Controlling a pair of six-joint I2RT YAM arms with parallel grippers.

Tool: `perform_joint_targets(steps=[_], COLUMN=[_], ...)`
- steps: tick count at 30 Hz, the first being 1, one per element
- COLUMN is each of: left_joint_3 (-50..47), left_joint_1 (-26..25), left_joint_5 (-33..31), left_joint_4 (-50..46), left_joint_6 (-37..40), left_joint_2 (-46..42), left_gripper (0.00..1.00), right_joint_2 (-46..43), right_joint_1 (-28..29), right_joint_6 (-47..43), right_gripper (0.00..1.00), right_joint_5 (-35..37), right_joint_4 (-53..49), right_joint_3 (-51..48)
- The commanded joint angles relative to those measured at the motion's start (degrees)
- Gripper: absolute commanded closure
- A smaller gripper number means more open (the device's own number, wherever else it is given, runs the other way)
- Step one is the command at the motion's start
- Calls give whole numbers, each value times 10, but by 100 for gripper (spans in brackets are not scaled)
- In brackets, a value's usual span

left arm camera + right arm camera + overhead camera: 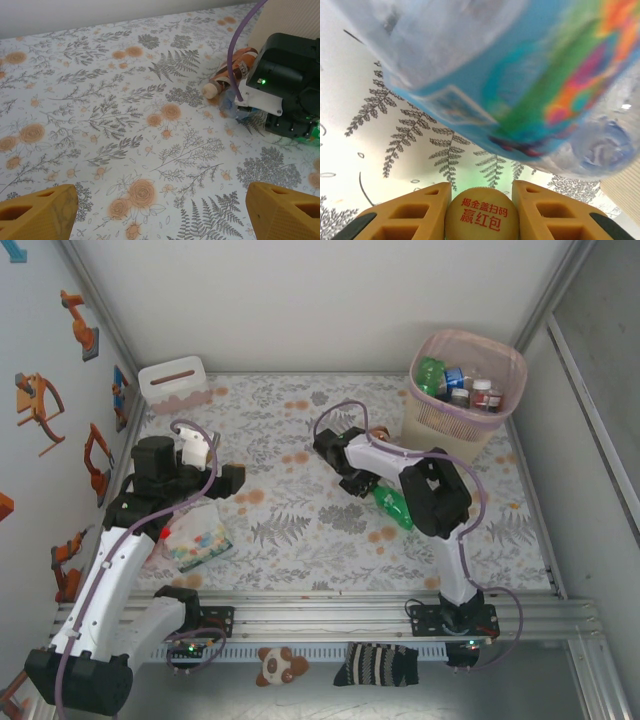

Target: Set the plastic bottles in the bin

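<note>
Left hand (160, 212) spread wide, right hand (481, 215) pinched narrow, both angled downward.

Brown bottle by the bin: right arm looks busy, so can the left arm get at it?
Probably: bare table lies between the open left gripper and the brown bottle, though the right gripper and purple cable crowd it.

Bright even light, soft faint shadows, clear bottle (470, 60) blurred at right wrist, tablecloth (350, 150) there washed out

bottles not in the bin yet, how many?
3. One green bottle, cap end between the right gripper's closing fingers; blue-labelled bottle lying just past it; brown-labelled bottle beside the bin. More may hide under the right arm.
</note>
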Motion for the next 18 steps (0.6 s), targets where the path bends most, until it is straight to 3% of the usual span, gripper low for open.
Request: perform_joint_targets(steps=[1, 18], left_joint_3=[6, 7], left_joint_1=[3, 3], left_joint_5=[6, 12], left_joint_4=[1, 1], left_joint_6=[6, 5], left_joint_2=[1, 1], left_gripper=[13, 13], right_joint_2=[-52, -237], right_joint_1=[0, -29], right_joint_6=[19, 63], right_gripper=[69, 70], right_joint_5=[-3, -121], right_joint_4=[-25, -68], right_joint_3=[9, 89])
